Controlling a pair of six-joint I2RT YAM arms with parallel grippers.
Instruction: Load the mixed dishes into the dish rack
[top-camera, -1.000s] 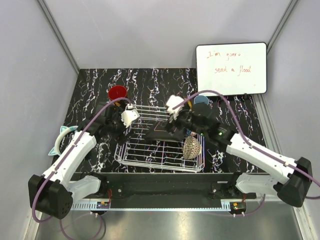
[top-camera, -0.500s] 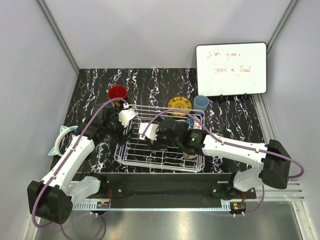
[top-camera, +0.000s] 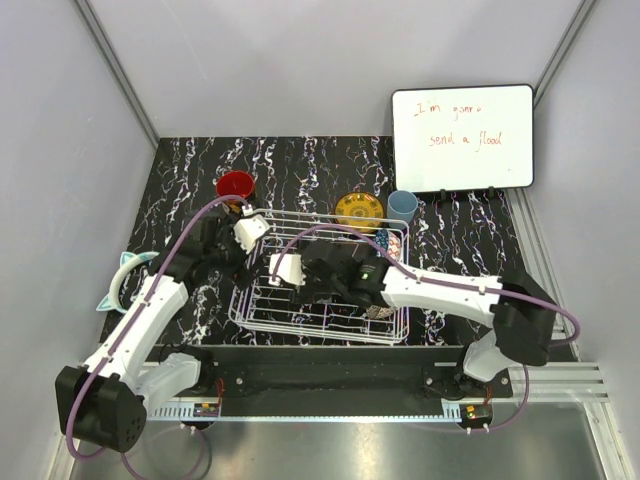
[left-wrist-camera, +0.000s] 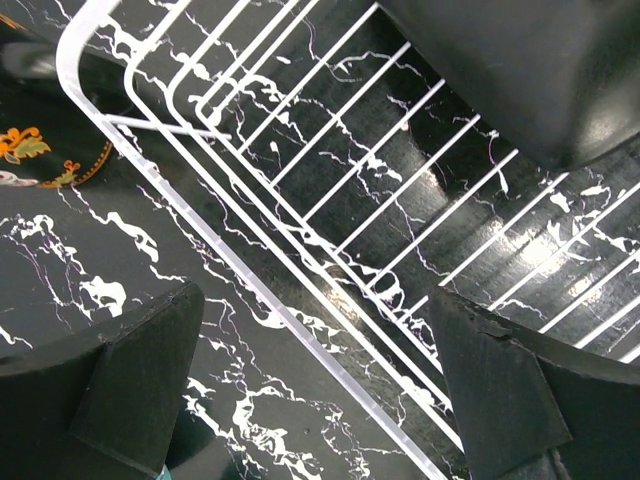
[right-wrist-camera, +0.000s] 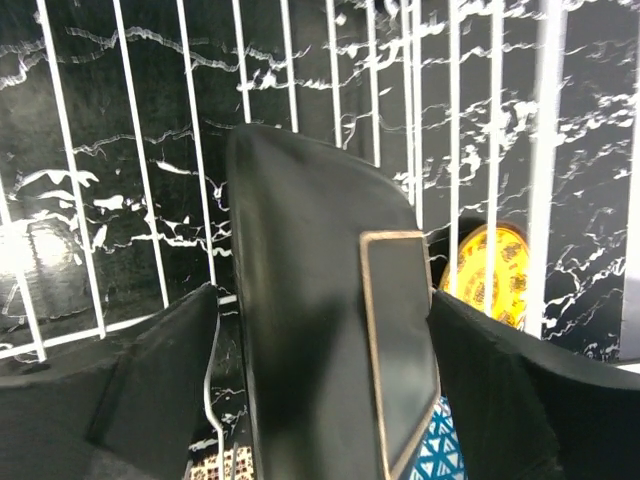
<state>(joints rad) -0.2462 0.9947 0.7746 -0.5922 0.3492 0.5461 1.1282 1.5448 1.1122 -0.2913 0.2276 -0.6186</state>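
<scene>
The white wire dish rack (top-camera: 262, 318) sits mid-table. My right gripper (top-camera: 315, 285) is low inside it, jaws wide open on either side of a dark square saucer (right-wrist-camera: 330, 340) that stands on edge, back side showing. A blue patterned bowl (right-wrist-camera: 442, 455) and a beige-brown patterned bowl (right-wrist-camera: 225, 466) lie below it in the rack. My left gripper (top-camera: 232, 252) is open and empty over the rack's left rim (left-wrist-camera: 250, 280). The yellow plate (top-camera: 358, 210), light blue cup (top-camera: 402, 206) and red mug (top-camera: 236, 185) stand behind the rack.
A whiteboard (top-camera: 462, 135) leans at the back right. A teal rounded object (top-camera: 125, 275) lies left of the rack. A dark edge with orange floral print (left-wrist-camera: 35, 155) shows outside the rack's corner in the left wrist view. Grey walls enclose the table.
My right arm swung left and down into the rack with the dark saucer, uncovering the yellow plate and blue cup. The saucer now stands on edge. My left gripper barely moved.
</scene>
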